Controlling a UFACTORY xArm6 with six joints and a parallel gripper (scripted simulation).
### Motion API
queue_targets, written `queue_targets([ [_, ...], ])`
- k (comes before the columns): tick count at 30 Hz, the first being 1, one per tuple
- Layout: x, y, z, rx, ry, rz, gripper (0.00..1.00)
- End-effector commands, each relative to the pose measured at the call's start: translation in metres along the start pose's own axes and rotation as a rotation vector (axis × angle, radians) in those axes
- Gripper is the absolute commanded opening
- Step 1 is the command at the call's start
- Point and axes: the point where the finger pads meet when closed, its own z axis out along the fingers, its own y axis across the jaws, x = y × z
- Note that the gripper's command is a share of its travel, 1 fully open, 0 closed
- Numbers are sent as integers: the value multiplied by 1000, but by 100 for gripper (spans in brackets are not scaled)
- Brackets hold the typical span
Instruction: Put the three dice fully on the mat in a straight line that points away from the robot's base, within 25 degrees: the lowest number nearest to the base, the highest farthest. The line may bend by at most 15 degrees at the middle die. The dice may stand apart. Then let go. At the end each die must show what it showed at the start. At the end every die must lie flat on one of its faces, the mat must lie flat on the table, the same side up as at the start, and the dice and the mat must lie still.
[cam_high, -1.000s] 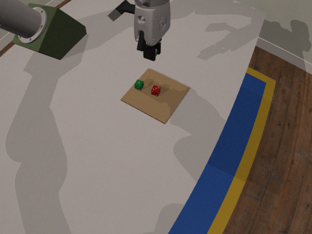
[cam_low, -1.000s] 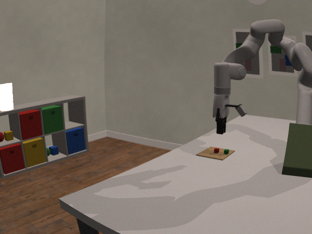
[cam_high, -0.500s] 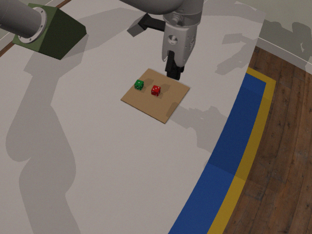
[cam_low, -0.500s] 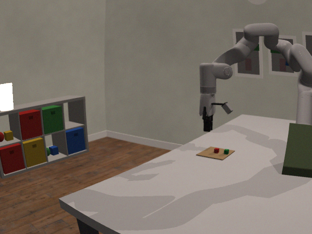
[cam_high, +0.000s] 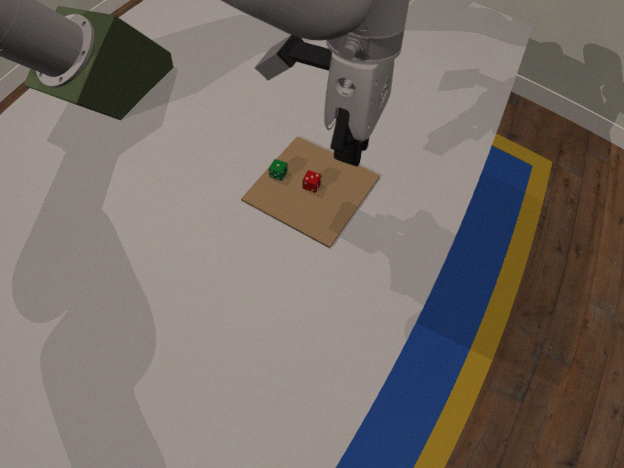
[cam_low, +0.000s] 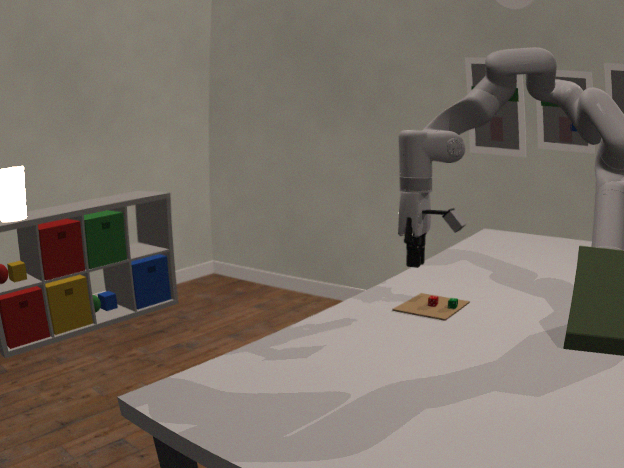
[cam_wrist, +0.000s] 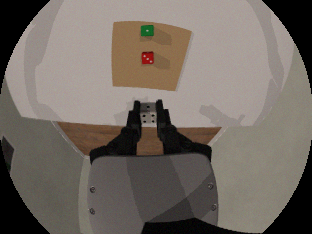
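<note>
A brown mat (cam_high: 309, 192) lies flat on the white table; it also shows in the exterior view (cam_low: 431, 306) and the wrist view (cam_wrist: 150, 55). A green die (cam_high: 277, 169) and a red die (cam_high: 311, 180) stand on it, apart, the green one nearer the robot's base. They also show in the wrist view, green (cam_wrist: 147, 29) and red (cam_wrist: 148, 59). My gripper (cam_high: 347, 153) (cam_low: 414, 256) hangs high in the air over the mat's far side. It is shut on a grey-white die (cam_wrist: 148, 117) with several pips, seen only in the wrist view.
The robot's green base block (cam_high: 103, 65) (cam_low: 597, 299) stands at the table's end. The table edge and a blue-and-yellow floor strip (cam_high: 473, 282) lie to the right. A shelf with coloured boxes (cam_low: 83, 266) stands far off by the wall.
</note>
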Motion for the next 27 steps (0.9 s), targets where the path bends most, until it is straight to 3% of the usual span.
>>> queue_targets([
  [1,-2,0,11,-1,-4,1,15],
  [12,-3,0,62,-1,-4,1,15],
  [27,-4,0,85,-1,-4,1,15],
])
